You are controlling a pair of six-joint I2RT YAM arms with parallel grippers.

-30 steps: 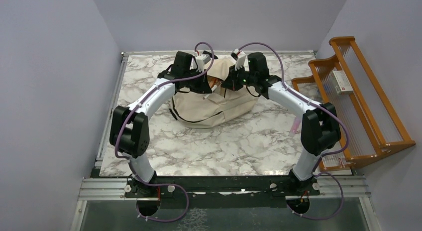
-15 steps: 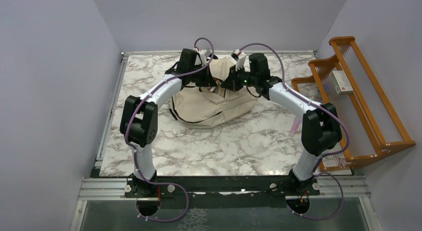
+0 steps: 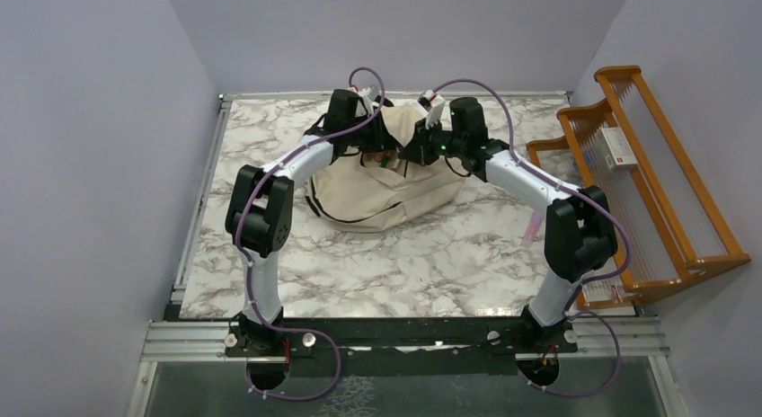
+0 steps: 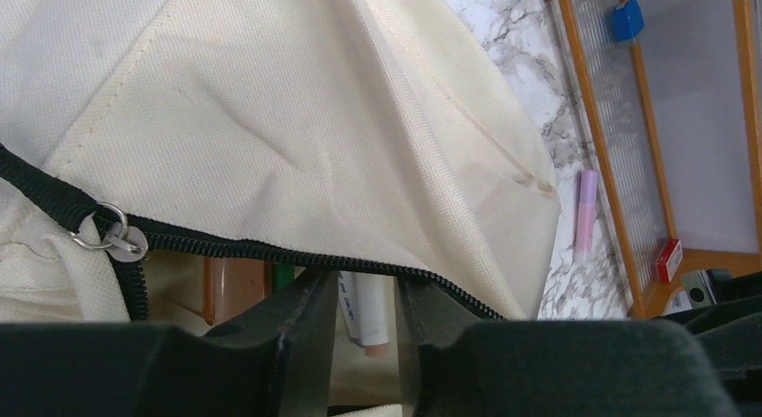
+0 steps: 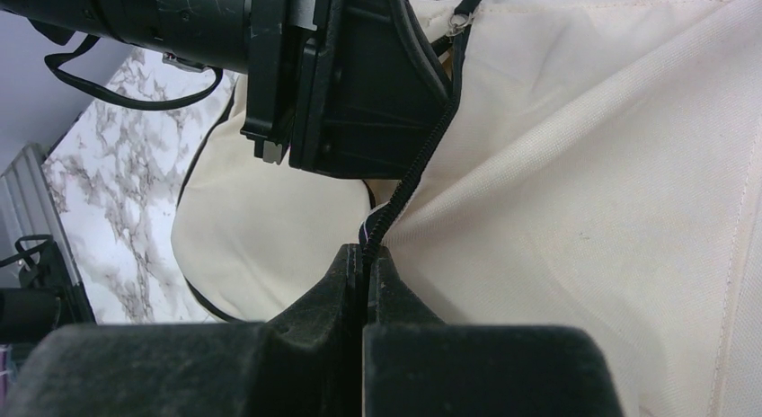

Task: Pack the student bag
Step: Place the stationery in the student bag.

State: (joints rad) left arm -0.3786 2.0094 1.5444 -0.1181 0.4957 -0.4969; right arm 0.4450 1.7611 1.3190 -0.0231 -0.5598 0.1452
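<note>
The student bag (image 3: 386, 188) lies on the marble table (image 3: 404, 273) toward 12 o'clock from the arm bases, with both arms bent over its top. At 3 o'clock stands a wooden rack (image 3: 665, 192) with a small white and red box (image 3: 616, 147) on it. A pink marker (image 3: 533, 226) lies on the table between the bag and the rack, at about 4 o'clock from the bag.

From the left wrist, I see the beige flap hanging over the mouth of the bag, so only a slit under the black zipper (image 4: 270, 251) is visible. A metal ring (image 4: 108, 228) hangs on the zipper at 9 o'clock. The left pincer (image 4: 367, 287) stands narrowly parted at this slit, with a white marker (image 4: 364, 314) in the gap. I cannot tell if the fingers touch it.

The right pincer (image 5: 366, 255) is closed on the zipper edge of the bag. In its view the black body of the left wrist covers the opening at 12 o'clock.

Compared with one second ago, the left elbow has moved in toward the bag and the left wrist has gone a little to 3 o'clock. The right arm and the bag keep their places.
</note>
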